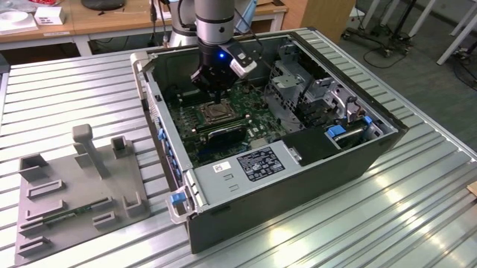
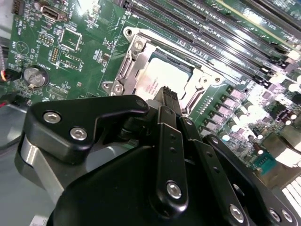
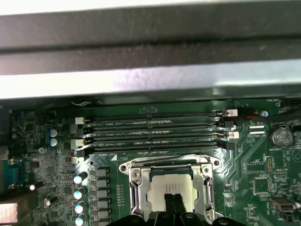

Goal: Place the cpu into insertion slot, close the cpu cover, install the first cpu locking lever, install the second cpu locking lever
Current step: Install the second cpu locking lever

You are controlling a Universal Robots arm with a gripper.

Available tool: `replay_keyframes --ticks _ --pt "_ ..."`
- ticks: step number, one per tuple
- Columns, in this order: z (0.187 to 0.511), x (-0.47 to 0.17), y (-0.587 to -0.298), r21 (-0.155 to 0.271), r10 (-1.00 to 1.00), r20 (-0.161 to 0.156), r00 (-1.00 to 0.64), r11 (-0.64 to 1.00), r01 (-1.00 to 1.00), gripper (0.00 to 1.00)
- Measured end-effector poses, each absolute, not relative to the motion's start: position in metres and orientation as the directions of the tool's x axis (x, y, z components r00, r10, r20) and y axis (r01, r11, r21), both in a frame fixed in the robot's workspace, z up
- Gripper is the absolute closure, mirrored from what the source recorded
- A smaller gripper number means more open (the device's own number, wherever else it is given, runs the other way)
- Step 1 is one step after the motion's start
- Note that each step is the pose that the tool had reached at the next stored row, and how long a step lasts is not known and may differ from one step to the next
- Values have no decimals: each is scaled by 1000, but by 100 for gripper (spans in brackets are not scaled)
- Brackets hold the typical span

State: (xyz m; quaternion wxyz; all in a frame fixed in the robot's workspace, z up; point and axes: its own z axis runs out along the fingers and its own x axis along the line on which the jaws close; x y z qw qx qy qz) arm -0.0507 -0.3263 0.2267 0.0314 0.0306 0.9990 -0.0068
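The cpu lies flat in the insertion slot on the green board, its silver-grey top also seen in the second wrist view. The cpu cover rests down around it as a silver frame, its cut-out centre showing the chip. My gripper hangs straight over the chip, fingers shut together with nothing between them, tips at or just above the chip's top. In the exterior view the gripper reaches down into the open computer case above the slot. The locking levers are not clearly told apart.
Long black memory slots run close beside the socket. The case walls and a metal drive cage hem in the board. A grey fixture plate sits on the slatted table at the exterior view's left.
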Motion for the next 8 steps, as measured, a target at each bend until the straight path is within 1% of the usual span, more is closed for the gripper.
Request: replay_keyframes --ticks 8 --pt "230 -51 -326 -11 61 -63 -996 998 61 89"
